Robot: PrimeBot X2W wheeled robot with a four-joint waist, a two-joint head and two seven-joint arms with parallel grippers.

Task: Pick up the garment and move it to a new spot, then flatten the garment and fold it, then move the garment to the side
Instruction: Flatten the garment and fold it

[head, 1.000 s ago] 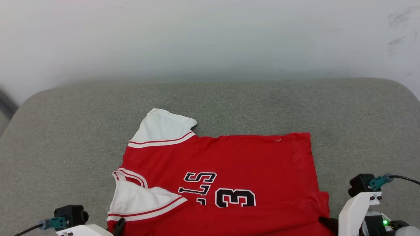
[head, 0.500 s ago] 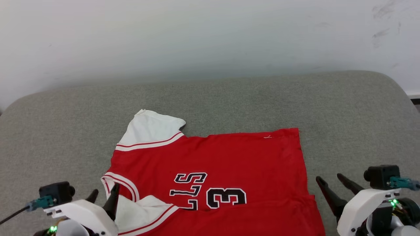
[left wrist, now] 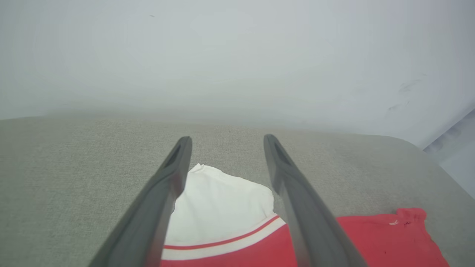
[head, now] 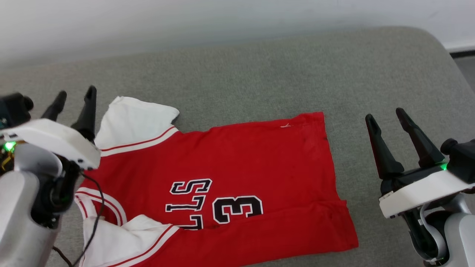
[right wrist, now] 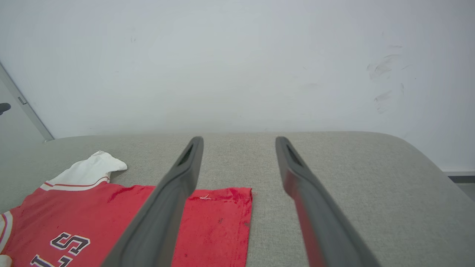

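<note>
Left fingers and right fingers wide apart, empty, tips forward, at opposite ends of the garment.

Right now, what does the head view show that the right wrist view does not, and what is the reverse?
Head view adds: the left gripper, open near the far white sleeve, and the black number 3. Right wrist view adds: dark scuffs on the wall and a grey strip at its left edge. Both: the garment spread on the grey cushion, and the open right gripper, apart from the cloth.
</note>
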